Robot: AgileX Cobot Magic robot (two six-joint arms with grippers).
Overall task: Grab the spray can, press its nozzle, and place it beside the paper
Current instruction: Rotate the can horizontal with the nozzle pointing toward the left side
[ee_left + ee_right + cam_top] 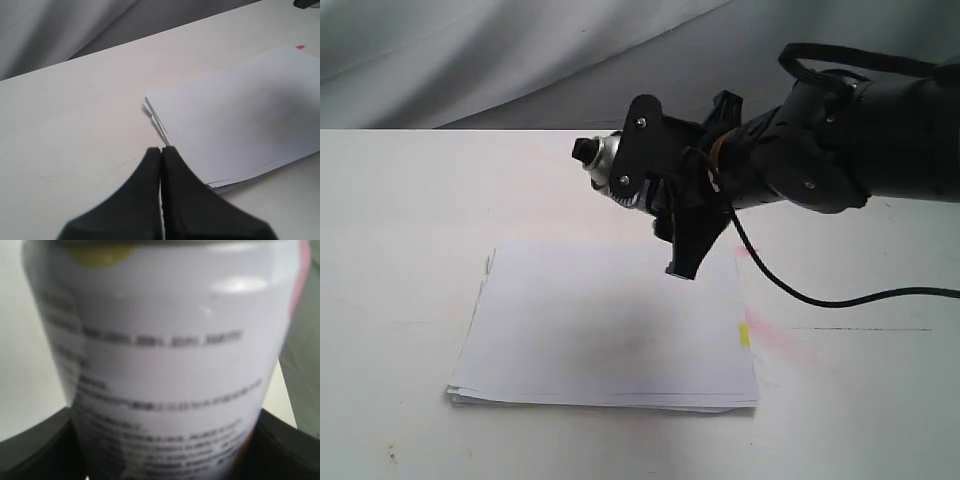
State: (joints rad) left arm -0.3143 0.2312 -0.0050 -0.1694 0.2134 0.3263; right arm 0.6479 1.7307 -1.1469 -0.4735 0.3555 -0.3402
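Black right end effector (657, 197) extends tilted downward from the right, grasping the spray can (612, 168) sideways above the paper (600, 330).

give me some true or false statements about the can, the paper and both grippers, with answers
1. The right gripper holds the spray can above the paper. True.
2. The can stands upright. False: it is tipped sideways, its nozzle pointing left in the exterior view.
3. The left gripper is open. False: it is shut and empty.
4. The paper lies flat on the table. True.
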